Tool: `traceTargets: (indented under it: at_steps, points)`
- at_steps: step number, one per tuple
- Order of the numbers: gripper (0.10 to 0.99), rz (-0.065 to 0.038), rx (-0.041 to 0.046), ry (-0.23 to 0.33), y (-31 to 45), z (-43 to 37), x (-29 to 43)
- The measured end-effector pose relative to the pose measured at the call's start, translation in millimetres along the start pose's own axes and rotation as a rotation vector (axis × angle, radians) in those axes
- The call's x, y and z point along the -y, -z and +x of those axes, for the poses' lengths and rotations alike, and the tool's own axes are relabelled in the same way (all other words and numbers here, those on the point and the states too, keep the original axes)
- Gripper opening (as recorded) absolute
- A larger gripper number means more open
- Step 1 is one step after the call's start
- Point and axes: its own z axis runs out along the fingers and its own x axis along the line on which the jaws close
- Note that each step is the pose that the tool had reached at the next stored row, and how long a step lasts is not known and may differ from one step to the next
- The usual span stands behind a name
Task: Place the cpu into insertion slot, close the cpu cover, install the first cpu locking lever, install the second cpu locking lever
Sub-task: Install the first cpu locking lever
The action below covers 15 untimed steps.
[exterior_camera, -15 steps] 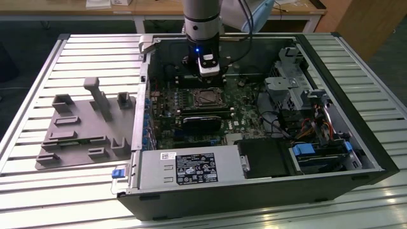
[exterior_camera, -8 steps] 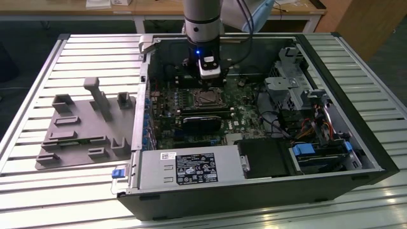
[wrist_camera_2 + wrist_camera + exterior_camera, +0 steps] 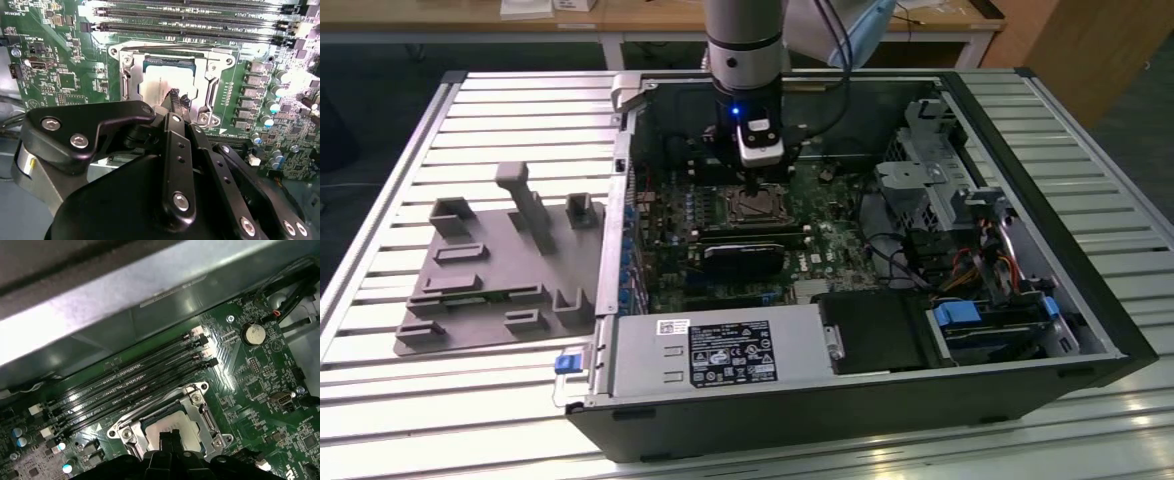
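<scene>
Arm is inside the open black computer case (image 3: 1067, 330) on the slatted metal worktop (image 3: 400, 400), with its black hand (image 3: 176, 98) directly over the square black insertion slot (image 3: 755, 205) on the green circuit board (image 3: 60, 60).

The flat silver-grey cpu (image 3: 157, 85) sits in the slot, and the grey metal cpu cover frame (image 3: 125, 80) lies down around it in both wrist views. Fingertips (image 3: 173, 95) are pressed together, holding nothing, right at the chip's edge near the frame; I can't tell whether they're touching.

Looks like the chip is placed and the cover is down, so work is at the levers stage. I can't make out clearly whether either lever is latched.

To do it well: push at the lever's end, sweep sideways under the retaining tab, keep force off the chip's top, and stay clear of the long black memory slots (image 3: 140, 375) beside the socket.
</scene>
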Motion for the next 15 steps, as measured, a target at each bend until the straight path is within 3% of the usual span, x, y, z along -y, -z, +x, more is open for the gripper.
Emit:
traceTargets:
  at_steps: [6,12,15]
  points:
    - [0.102,0.011,0.006,0.036,-0.8,-1.1,-0.6]
    - [0.102,0.035,0.0163,0.077,-1.7,-2.5,-1.4]
    - [0.102,0.04,0.019,0.096,-2.0,-4.0,-2.1]
